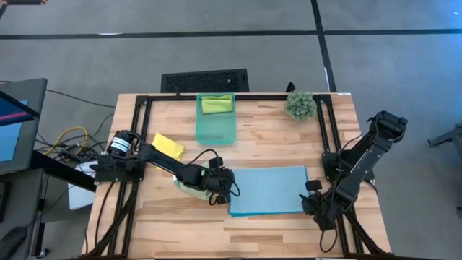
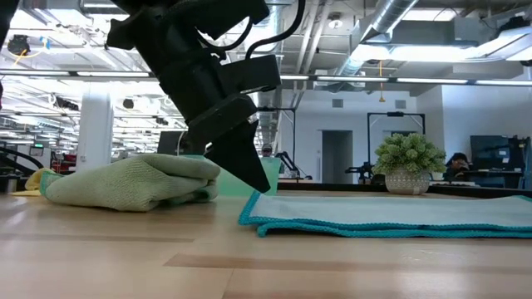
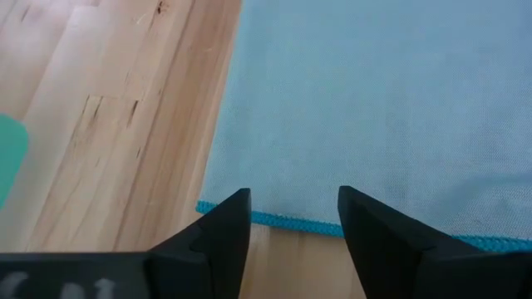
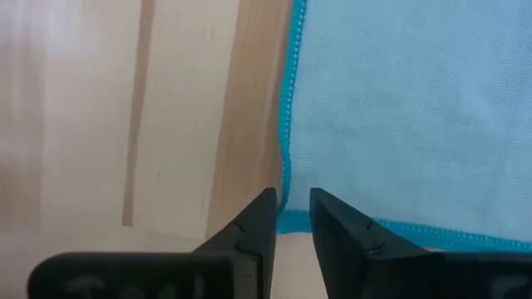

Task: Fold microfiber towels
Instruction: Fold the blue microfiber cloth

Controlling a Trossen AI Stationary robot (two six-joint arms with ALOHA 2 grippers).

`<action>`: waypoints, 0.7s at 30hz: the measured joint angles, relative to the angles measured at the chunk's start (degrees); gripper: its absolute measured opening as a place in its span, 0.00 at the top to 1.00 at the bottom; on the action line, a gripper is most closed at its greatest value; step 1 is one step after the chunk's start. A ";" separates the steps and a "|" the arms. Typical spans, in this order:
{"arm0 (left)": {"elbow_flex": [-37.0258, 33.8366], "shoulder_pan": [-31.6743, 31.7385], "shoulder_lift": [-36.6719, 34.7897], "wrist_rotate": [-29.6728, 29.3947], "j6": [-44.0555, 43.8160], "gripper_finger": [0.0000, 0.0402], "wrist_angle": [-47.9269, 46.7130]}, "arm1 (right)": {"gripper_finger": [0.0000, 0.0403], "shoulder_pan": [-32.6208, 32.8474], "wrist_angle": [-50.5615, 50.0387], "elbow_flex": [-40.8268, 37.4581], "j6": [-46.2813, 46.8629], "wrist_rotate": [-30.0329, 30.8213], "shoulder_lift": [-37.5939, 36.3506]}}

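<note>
A light blue towel (image 1: pixel 268 190) lies folded in half on the table's middle. My left gripper (image 1: pixel 221 191) slants down at its left edge (image 3: pixel 291 223), open, the hem showing between its fingertips. My right gripper (image 1: pixel 312 204) points down over the towel's near right corner (image 4: pixel 287 218), its fingers a narrow gap apart with the corner lying flat below them. A pale green towel (image 2: pixel 133 184) sits bunched on the table under my left arm. A yellow towel (image 1: pixel 167 146) lies farther left. A lime green towel (image 1: pixel 216 105) rests in the teal bin (image 1: pixel 216 128).
A small spiky plant (image 1: pixel 299 105) stands at the far right of the table. The teal bin stands at the far middle. Black frame rails (image 1: pixel 137 144) run along the table's sides. Bare wood (image 1: pixel 274 235) lies in front of the blue towel.
</note>
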 joint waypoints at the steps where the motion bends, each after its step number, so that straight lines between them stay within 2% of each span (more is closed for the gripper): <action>1: 0.00 0.00 0.00 0.00 0.02 0.56 0.02 | 0.76 -0.03 0.04 -0.03 0.00 -0.03 0.00; 8: 0.00 0.02 0.00 -0.01 0.22 0.55 -0.01 | 0.77 -0.03 2.65 -2.08 -2.60 -1.75 0.00; 11: 0.02 0.02 0.00 -0.04 0.24 0.55 0.02 | 0.82 -0.03 2.41 -2.08 -2.95 -1.38 0.00; 16: 0.02 0.02 0.00 -0.07 0.26 0.55 0.00 | 0.96 -0.03 1.36 -1.99 -2.95 -1.58 0.00; 19: 0.02 0.02 0.00 -0.26 0.70 0.55 0.02 | 0.97 -0.03 -1.92 -0.58 -2.67 -0.85 0.00; 21: 0.02 0.02 0.00 -1.61 1.11 0.55 0.02 | 0.97 -0.03 -6.50 1.66 -2.56 2.10 0.00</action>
